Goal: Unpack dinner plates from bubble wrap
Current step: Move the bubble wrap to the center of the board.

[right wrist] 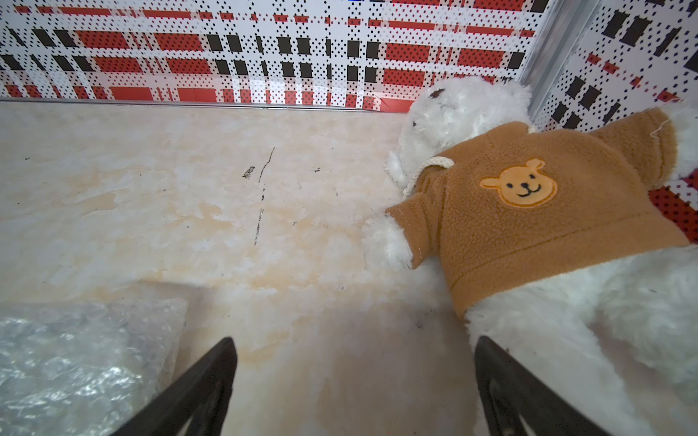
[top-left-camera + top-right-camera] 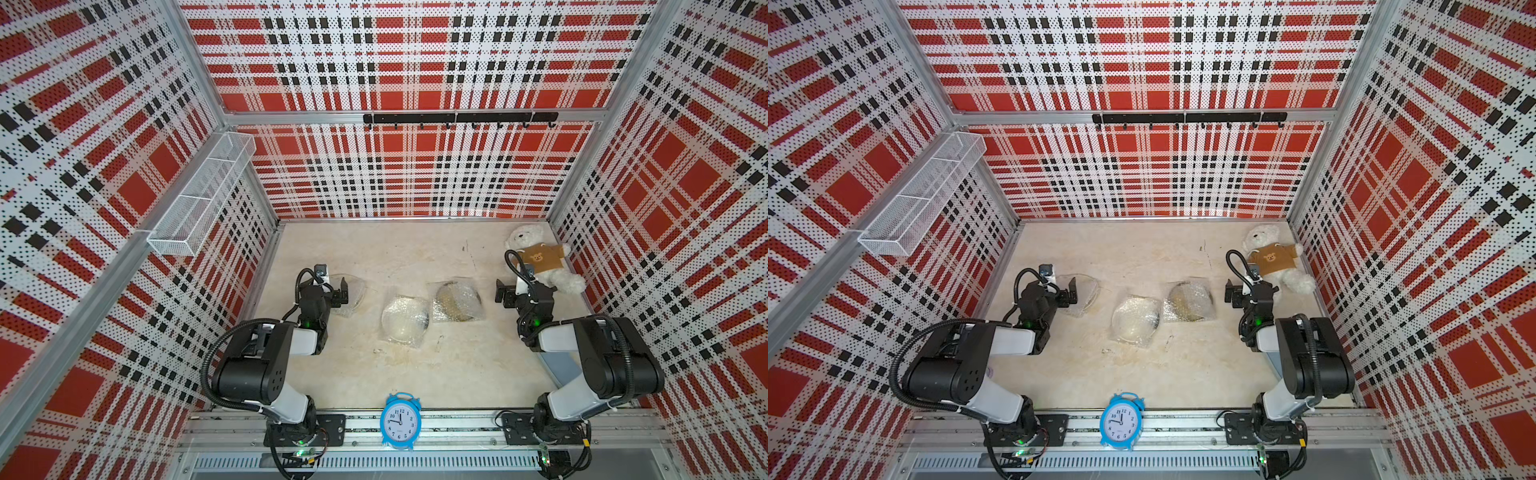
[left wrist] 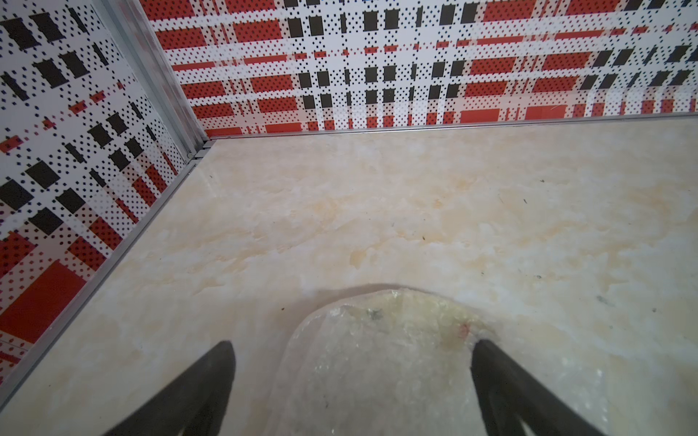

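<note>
Three dinner plates lie in a row on the beige table, each inside clear bubble wrap. The left one (image 2: 355, 296) (image 2: 1086, 291) is cream, and my left gripper (image 2: 332, 291) (image 2: 1057, 291) hovers open over its near edge. In the left wrist view that wrapped plate (image 3: 377, 358) lies between the spread fingers of the left gripper (image 3: 351, 351). The middle cream plate (image 2: 405, 318) (image 2: 1136, 318) and the yellow dark-rimmed plate (image 2: 457, 301) (image 2: 1190, 301) lie untouched. My right gripper (image 2: 517, 291) (image 2: 1250, 291) (image 1: 353, 351) is open over bare table, with bubble wrap (image 1: 75, 358) to one side.
A white teddy bear (image 2: 540, 259) (image 1: 528, 207) in a brown sweater lies at the back right, close beside the right gripper. A blue alarm clock (image 2: 401, 419) stands at the front edge. A wire basket (image 2: 199, 195) and a hook rail (image 2: 457, 118) hang on the plaid walls.
</note>
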You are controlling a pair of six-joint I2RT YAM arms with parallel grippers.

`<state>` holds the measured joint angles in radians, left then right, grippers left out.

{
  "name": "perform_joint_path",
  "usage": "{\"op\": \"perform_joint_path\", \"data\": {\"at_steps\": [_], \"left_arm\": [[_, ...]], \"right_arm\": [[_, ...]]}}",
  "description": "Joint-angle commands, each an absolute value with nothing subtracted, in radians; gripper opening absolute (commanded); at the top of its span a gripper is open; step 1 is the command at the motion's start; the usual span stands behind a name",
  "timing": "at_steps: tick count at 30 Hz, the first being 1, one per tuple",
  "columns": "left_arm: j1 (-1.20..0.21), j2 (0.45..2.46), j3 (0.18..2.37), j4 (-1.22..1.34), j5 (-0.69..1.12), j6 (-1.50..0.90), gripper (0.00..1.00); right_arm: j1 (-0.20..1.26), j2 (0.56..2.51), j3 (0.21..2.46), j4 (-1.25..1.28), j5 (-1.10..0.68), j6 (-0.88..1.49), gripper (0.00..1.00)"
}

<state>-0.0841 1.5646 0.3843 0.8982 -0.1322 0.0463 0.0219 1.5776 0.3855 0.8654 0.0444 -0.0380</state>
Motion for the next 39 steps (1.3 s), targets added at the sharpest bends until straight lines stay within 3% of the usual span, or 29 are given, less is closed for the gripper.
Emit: {"op": "perform_joint_path", "data": {"at_steps": [1, 14, 21, 26, 30, 34, 39], "left_arm": [[-0.061, 1.577, 0.403, 0.935, -0.109, 0.036, 1.00], [-0.035, 1.571, 0.388, 0.959, -0.065, 0.019, 0.99], [-0.077, 1.397, 0.396, 0.808, -0.223, 0.021, 0.99], [-0.221, 1.150, 0.515, 0.542, -0.476, 0.049, 0.99], [-0.253, 1.097, 0.753, 0.211, -0.534, -0.086, 0.99], [-0.270, 1.083, 0.870, 0.068, -0.429, -0.202, 0.99], [-0.328, 1.102, 0.945, 0.008, -0.241, -0.354, 0.99]], "right_arm": [[0.018, 1.591, 0.403, 0.921, 0.035, -0.055, 1.00], [0.017, 1.590, 0.403, 0.920, 0.033, -0.054, 1.00], [0.017, 1.502, 0.412, 0.835, 0.037, -0.051, 1.00], [0.013, 1.281, 0.448, 0.609, 0.021, -0.011, 1.00], [0.014, 1.134, 0.575, 0.300, -0.001, 0.075, 1.00], [0.060, 1.103, 0.732, 0.000, 0.051, 0.106, 1.00], [0.265, 1.110, 0.858, -0.205, 0.259, 0.012, 1.00]]}}
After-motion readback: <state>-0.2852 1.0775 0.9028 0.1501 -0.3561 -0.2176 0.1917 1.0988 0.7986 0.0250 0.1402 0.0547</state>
